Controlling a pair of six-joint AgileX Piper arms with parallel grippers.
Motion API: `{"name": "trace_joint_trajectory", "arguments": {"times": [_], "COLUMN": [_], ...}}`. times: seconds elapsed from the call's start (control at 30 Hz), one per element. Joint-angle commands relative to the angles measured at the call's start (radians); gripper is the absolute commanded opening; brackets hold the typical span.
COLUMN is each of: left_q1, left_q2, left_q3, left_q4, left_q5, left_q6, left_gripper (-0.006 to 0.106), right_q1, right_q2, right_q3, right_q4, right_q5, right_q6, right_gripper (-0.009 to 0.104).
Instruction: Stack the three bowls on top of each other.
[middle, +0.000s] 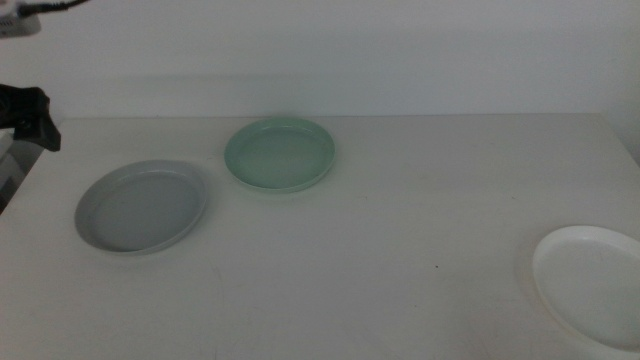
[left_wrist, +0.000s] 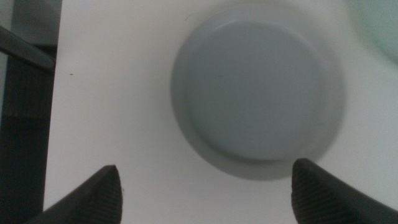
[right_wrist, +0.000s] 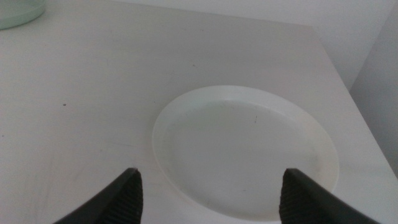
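Starting the stack: all three bowls lie apart on the bench (middle: 400, 250), none yet lifted.

From the left, the left gripper (left_wrist: 205, 186) hovers above the grey bowl (middle: 141, 207), fingers wide and empty; the mint green bowl (middle: 279, 153) sits just beside it; far right, the right gripper (right_wrist: 208, 190), fingers wide, faces the white bowl (middle: 592, 285). Next likely a rim pinch on one bowl.

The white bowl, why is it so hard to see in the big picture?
In the middle view the white bowl nearly matches the pale, washed-out table and is cut by the frame edge; in the right wrist view a faint rim shadow outlines it; the left wrist view shows the grey bowl slightly soft.
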Motion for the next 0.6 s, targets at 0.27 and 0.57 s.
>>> {"name": "trace_joint_trajectory", "arguments": {"times": [0.27, 0.57], "left_q1": [0.082, 0.075], "left_q2": [0.335, 0.503], "left_q3": [-0.235, -0.247], "left_q4": [-0.151, -0.188], "left_q5": [0.02, -0.025], "left_q6": [0.198, 0.212], "left_gripper": [0.105, 0.094], "right_q1": [-0.004, -0.004], "right_q2": [-0.027, -0.027], "right_q3": [-0.004, -0.004], "right_q4": [-0.004, -0.004], "right_q5": [-0.075, -0.075], "right_q6": [-0.005, -0.005], "right_gripper": [0.056, 0.056]}}
